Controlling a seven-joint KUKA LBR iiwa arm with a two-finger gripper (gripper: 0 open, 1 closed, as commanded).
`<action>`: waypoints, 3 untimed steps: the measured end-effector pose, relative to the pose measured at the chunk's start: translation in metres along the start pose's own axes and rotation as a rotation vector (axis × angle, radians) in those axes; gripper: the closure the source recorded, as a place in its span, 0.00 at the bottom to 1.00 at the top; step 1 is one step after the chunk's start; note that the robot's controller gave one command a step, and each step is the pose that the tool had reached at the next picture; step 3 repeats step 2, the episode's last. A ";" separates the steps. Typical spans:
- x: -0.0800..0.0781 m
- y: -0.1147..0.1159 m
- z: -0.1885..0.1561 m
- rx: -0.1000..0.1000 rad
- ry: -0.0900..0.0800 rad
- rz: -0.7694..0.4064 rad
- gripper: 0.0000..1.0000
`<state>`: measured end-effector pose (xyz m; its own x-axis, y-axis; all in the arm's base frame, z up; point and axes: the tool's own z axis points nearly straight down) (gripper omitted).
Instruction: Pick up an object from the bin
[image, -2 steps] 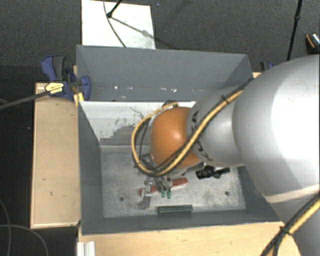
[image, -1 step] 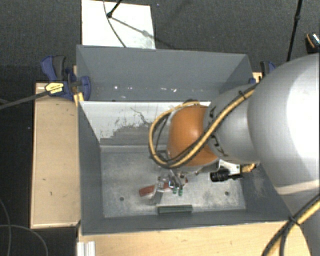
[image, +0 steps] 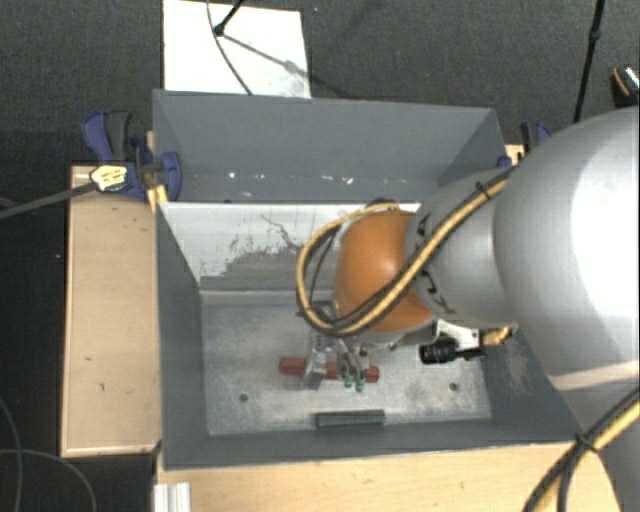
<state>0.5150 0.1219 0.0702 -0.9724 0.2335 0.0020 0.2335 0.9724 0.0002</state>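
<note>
The tool (image: 338, 372) was down on a red-brown bar (image: 293, 367) lying apart from a dark flat strip (image: 350, 419). Whether it was clenched or released could not be told. This looked like the grasping step. The next move called for a firm clench and a straight lift.

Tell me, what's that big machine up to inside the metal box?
A robot arm reaches into the grey metal bin from the right to pick something out. Its claw is down near the bin floor, right at a small reddish-brown bar lying flat towards the front. The bar is on the floor, not lifted. A dark flat strip lies apart from it, by the front wall.
</note>
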 end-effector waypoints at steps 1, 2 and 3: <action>0.027 0.005 0.000 0.001 0.001 -0.237 1.00; 0.029 0.002 -0.163 -0.004 -0.011 -0.226 1.00; 0.029 0.002 -0.163 -0.004 -0.011 -0.226 1.00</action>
